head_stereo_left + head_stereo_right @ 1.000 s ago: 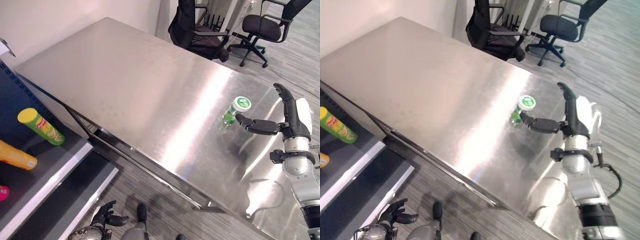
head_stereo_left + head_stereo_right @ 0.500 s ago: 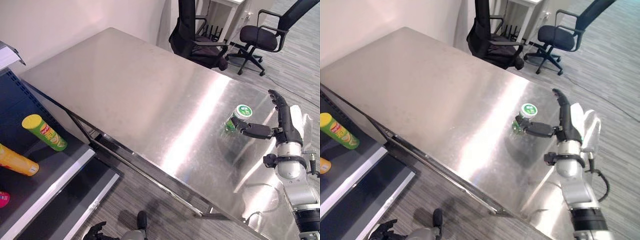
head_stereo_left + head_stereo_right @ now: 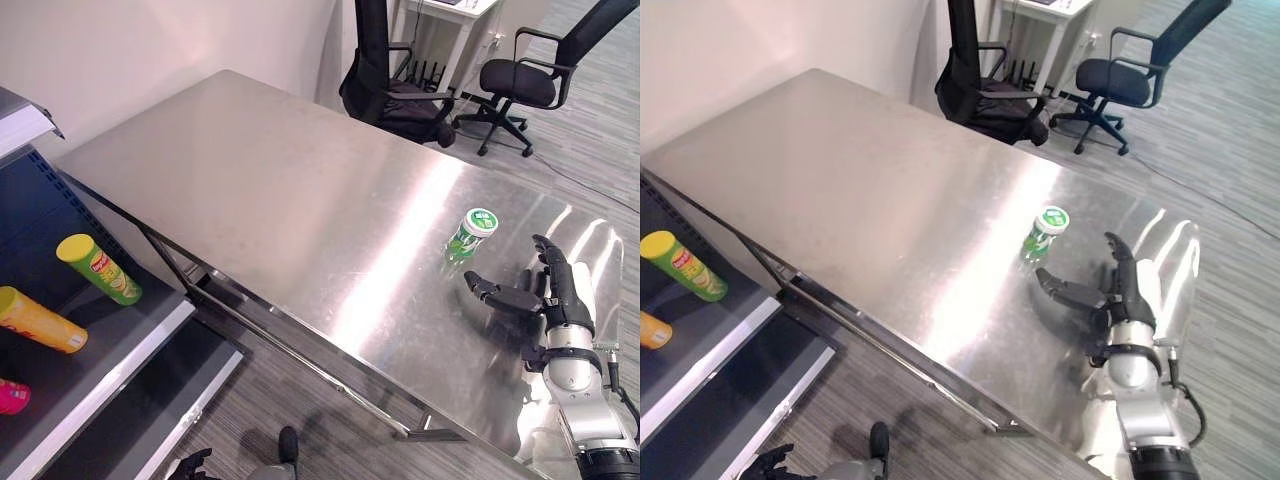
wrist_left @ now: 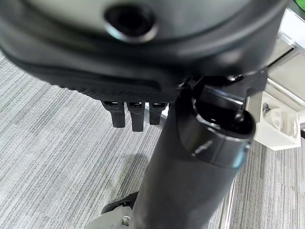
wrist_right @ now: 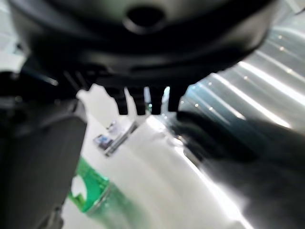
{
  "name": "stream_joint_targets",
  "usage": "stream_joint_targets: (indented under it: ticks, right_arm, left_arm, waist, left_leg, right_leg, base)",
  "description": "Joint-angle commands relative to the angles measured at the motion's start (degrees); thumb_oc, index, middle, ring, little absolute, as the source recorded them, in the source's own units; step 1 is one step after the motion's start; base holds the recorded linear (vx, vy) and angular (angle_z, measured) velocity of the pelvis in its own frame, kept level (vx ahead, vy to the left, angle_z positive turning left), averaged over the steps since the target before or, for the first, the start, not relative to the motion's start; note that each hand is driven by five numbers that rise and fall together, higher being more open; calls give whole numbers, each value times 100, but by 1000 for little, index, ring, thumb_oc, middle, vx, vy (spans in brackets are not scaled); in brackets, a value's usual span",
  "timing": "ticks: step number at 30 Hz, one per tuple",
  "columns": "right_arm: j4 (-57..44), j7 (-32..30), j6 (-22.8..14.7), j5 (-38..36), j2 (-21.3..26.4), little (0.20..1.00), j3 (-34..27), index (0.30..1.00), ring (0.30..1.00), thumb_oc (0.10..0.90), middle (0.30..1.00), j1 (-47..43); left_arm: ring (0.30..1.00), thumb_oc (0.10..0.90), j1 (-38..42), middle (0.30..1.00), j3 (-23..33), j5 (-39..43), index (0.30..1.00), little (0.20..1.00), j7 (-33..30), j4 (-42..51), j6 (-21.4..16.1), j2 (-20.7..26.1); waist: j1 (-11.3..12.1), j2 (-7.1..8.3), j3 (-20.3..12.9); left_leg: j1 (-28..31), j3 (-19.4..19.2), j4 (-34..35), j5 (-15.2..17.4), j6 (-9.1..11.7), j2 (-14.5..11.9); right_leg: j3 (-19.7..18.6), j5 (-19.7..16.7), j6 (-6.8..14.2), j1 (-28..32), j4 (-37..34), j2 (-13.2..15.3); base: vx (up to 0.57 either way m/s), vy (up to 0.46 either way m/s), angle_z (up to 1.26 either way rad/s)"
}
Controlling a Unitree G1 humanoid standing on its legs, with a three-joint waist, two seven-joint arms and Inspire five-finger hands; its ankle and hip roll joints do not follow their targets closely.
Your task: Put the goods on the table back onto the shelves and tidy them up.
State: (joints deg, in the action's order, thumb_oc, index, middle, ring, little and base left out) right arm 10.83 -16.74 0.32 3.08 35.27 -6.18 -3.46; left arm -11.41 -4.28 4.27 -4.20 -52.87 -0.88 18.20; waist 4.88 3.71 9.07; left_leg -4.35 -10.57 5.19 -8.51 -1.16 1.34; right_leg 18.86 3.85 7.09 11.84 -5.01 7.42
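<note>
Green and white, a small lidded canister (image 3: 469, 234) stands upright on the stainless-steel table (image 3: 260, 190), toward the table's right end and nearer its far edge than its front one. Its round white lid with a green mark faces up, and its reflection shows in the polished top just below it.

The right hand (image 3: 545, 290) hovers just beside the canister on its right and nearer side, apart from it, with a strip of bare steel between the thumb tip and the canister's base. The fingers are straight and spread, the thumb stretched out toward the canister; the hand holds nothing. In the right wrist view the green canister (image 5: 93, 200) shows past the thumb, with the fingers (image 5: 138, 102) extended in a row above the shining table.

The left hand (image 4: 133, 112) hangs low over the grey striped floor (image 4: 52, 157), fingers relaxed and straight, gripping nothing.

To the left of the table, a dark shelf unit (image 3: 95, 345) carries a yellow-lidded green crisp tube (image 3: 98, 268) standing upright, an orange tube (image 3: 38, 320) standing nearer the view's edge, and part of a pink item (image 3: 12, 396) at the very edge. Beyond the table's far side stand two black office chairs (image 3: 395, 85) on the grey floor, beside a white desk (image 3: 455, 15).
</note>
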Motion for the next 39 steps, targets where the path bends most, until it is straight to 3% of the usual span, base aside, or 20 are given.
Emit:
stream_joint_targets:
  ticks: [1,13,14,15,17,35,39]
  right_arm:
    - [-22,-408,-343,-66,460,900,-345,900,900,800,900,-790]
    - [78,-526,-312,-90,574,900,-353,900,900,800,900,-964]
    - [79,-522,-320,-96,583,773,-374,773,773,715,773,-939]
    - [79,-522,-320,-96,583,516,-374,516,516,544,516,-938]
    - [95,-523,-321,-76,599,300,-364,300,300,400,300,-950]
    - [-396,-442,-418,-32,868,300,-569,300,300,400,300,-909]
    - [-743,-330,-518,-37,999,300,-525,300,300,400,300,-1062]
  left_arm:
    - [900,800,49,900,-67,-135,900,900,-30,-7,-95,159]
    - [900,800,-6,900,38,-65,900,900,-83,-200,-59,145]
    - [900,800,-26,900,55,-72,900,900,-82,-177,-60,147]
    - [900,800,-27,900,55,-72,900,900,-82,-176,-60,148]
    - [900,800,-22,900,55,-73,900,900,-89,-186,-61,136]
    - [900,800,196,900,129,-39,900,900,-118,-411,16,213]
    - [900,800,206,900,158,2,900,900,-111,-409,10,226]
  waist:
    - [198,-127,-273]
    - [350,-71,-259]
    - [357,-71,-261]
    - [357,-71,-260]
    - [361,-66,-254]
    - [310,278,-359]
    - [338,236,-422]
  left_leg:
    - [425,103,-80,615,517,-567]
    - [328,244,-60,613,504,-520]
    - [347,244,-59,621,508,-521]
    - [348,244,-59,621,508,-521]
    - [368,246,-59,628,512,-527]
    - [591,201,-94,671,630,-772]
    - [620,196,-149,655,673,-820]
  right_leg:
    - [192,-451,282,-604,172,291]
    - [283,-412,270,-629,198,293]
    - [295,-406,269,-613,199,290]
    - [295,-406,269,-612,199,290]
    - [312,-406,268,-612,196,284]
    - [214,-259,145,-488,208,52]
    - [226,-177,89,-419,215,11]
  base:
    - [34,17,13]
    - [34,1,7]
    - [0,0,0]
    - [36,-4,0]
    - [0,0,0]
    - [-7,-18,-1]
    - [-48,-64,-5]
